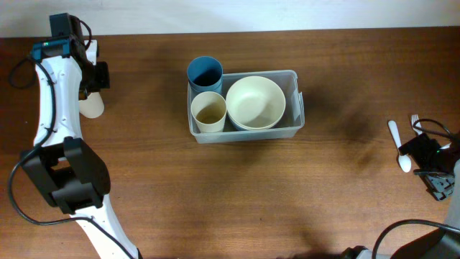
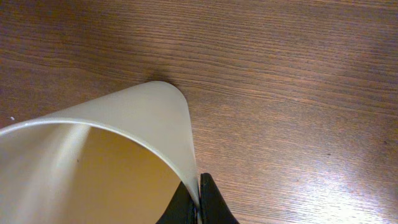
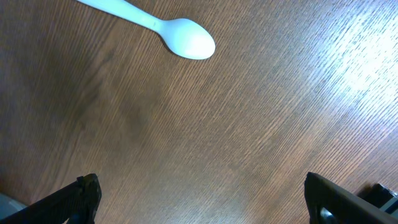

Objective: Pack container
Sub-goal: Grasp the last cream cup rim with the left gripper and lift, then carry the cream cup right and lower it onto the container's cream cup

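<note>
Overhead: the clear plastic container (image 1: 248,134) sits mid-table on the brown wood-grain table (image 1: 215,201), with a strip of pale wall along the far edge. It holds three things: one blue cup (image 1: 205,72) in its far left corner, one cream cup (image 1: 208,111) just in front of that, and one cream bowl (image 1: 255,102) filling the right part. A second cream cup (image 1: 92,106) is well to the left, at the left gripper (image 1: 93,92). At the far right lie one white plastic spoon (image 1: 397,144) and one white fork (image 1: 415,121), beside the right arm.

Left wrist: the left gripper (image 2: 198,210) has its black fingers (image 2: 214,213) pressed together on the thin wall of the second cream cup (image 2: 143,124), above bare wood.

Right wrist: the right gripper (image 3: 202,202) is spread wide with nothing between its fingers (image 3: 81,199); the spoon (image 3: 155,25) lies beyond them.
</note>
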Robot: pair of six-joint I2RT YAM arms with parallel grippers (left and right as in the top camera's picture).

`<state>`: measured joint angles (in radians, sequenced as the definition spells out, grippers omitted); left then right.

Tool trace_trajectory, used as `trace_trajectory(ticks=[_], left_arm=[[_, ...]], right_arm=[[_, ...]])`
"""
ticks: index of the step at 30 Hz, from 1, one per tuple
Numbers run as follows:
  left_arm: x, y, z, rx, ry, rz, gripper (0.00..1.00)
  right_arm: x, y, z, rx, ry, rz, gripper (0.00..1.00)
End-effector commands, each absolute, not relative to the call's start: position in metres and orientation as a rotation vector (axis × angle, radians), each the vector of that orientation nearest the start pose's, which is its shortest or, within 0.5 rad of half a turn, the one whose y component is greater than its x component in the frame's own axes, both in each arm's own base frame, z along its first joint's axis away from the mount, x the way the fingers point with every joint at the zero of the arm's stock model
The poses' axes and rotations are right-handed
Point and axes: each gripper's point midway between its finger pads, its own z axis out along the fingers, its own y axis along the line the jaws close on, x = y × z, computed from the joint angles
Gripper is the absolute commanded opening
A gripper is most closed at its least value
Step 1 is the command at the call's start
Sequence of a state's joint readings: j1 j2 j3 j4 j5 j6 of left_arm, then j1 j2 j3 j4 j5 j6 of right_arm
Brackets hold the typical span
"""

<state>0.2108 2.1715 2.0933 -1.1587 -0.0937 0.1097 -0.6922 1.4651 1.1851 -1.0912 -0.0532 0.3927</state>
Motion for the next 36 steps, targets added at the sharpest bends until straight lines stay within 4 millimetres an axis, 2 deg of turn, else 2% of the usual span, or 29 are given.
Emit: trace_trajectory(ticks=[1, 4, 7, 13, 16, 23, 28, 33, 36], left_arm=[[0.484, 0.124, 0.131, -0.177, 2.835, 0.205, 0.02], [0.485, 0.124, 0.139, -0.192, 2.822, 0.203, 0.02], [0.488, 0.12, 0.163, -0.202, 2.789, 0.187, 0.02], [0.482, 0.088, 0.24, -0.147, 2.696, -0.019, 0.02], [0.466, 0.067, 0.282, -0.108, 2.641, -0.148, 0.02], [0.432, 0.033, 0.356, -0.027, 2.484, -0.295, 0.02], [0.41, 0.009, 0.392, 0.034, 2.402, -0.299, 0.02], [0.381, -0.043, 0.425, 0.196, 2.316, -0.338, 0.02], [0.362, -0.073, 0.437, 0.294, 2.286, -0.356, 0.02]], right_arm=[[0.231, -0.18, 0.126, 1.522, 2.509, 0.037, 0.99], [0.231, -0.18, 0.126, 1.522, 2.509, 0.037, 0.99], [0.231, -0.18, 0.126, 1.522, 2.509, 0.037, 0.99], [0.231, -0.18, 0.126, 1.522, 2.509, 0.037, 0.99], [0.231, -0.18, 0.126, 1.522, 2.509, 0.037, 0.99], [0.231, -0.18, 0.126, 1.522, 2.509, 0.037, 0.99], [0.231, -0.18, 0.126, 1.522, 2.509, 0.037, 0.99], [0.231, -0.18, 0.126, 1.522, 2.509, 0.037, 0.99], [0.231, -0.18, 0.126, 1.522, 2.509, 0.037, 0.99]])
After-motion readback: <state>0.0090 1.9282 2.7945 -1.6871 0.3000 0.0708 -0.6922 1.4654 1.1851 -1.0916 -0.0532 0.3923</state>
